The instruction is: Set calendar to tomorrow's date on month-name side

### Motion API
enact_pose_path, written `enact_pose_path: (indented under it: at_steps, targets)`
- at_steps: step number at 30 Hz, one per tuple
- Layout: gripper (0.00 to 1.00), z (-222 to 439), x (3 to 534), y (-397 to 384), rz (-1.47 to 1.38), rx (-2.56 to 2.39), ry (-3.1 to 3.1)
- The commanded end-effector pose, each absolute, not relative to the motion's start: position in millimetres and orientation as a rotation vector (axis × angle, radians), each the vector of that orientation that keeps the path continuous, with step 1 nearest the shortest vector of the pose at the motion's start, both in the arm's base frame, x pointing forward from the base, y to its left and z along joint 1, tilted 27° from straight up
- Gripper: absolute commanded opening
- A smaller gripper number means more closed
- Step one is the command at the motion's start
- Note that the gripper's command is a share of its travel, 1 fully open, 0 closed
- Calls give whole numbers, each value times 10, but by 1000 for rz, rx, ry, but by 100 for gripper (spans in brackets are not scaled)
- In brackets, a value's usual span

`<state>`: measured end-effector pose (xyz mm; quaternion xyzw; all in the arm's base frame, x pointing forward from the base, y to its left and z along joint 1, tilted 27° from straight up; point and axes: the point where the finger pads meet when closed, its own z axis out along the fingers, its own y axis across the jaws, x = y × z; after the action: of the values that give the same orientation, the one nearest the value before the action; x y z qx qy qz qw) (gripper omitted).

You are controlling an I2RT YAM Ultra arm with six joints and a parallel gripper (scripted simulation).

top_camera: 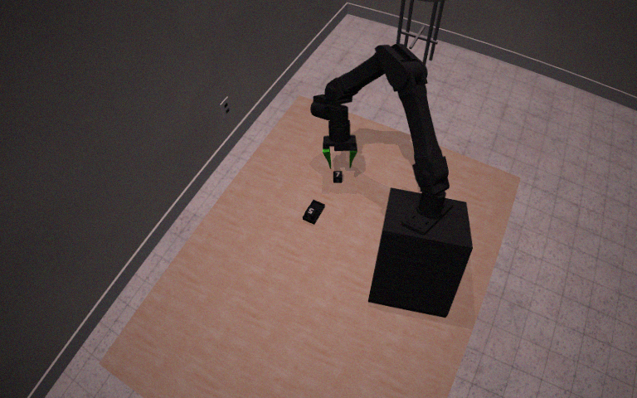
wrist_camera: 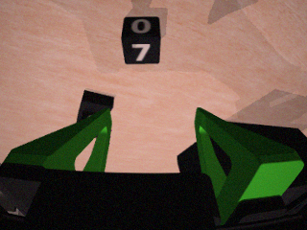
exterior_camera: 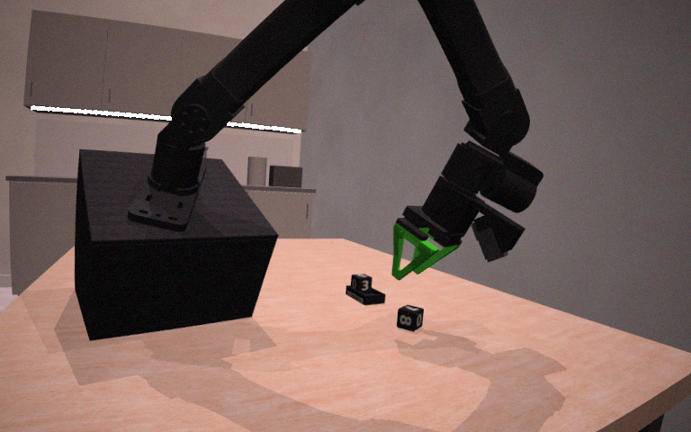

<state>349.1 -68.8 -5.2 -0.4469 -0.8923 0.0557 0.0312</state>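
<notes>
The loose black cube stands on the table outside the tray. Its top shows a 7; side faces show a 0 and an 8 lying sideways. The black tray lies on the table, partly hidden by a finger in the wrist view. The other cube is in one end of the tray, a 5 on top and a 3 on one side; the tray's other end is empty. My gripper is open and empty, above the table near the loose cube.
The arm's large black base block stands on the wooden table, well away from the tray. A grey wall is beyond the table's far side. Shadows of the arm fall around the loose cube.
</notes>
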Motion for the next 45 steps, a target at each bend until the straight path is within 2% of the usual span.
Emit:
enact_pose_path:
  at_steps: [1,12,20,26,27,45]
  targets:
    - [64,50,3632,-680,236,-1426,-2873]
    - [64,54,3625,-673,302,-1456,-2941]
    - [64,43,3616,-658,489,-1514,-3102]
    - [64,48,3611,-655,516,-1526,-3124]
    - [100,48,3611,-655,516,-1526,-3124]
    - [100,50,3610,-654,516,-1525,-3125]
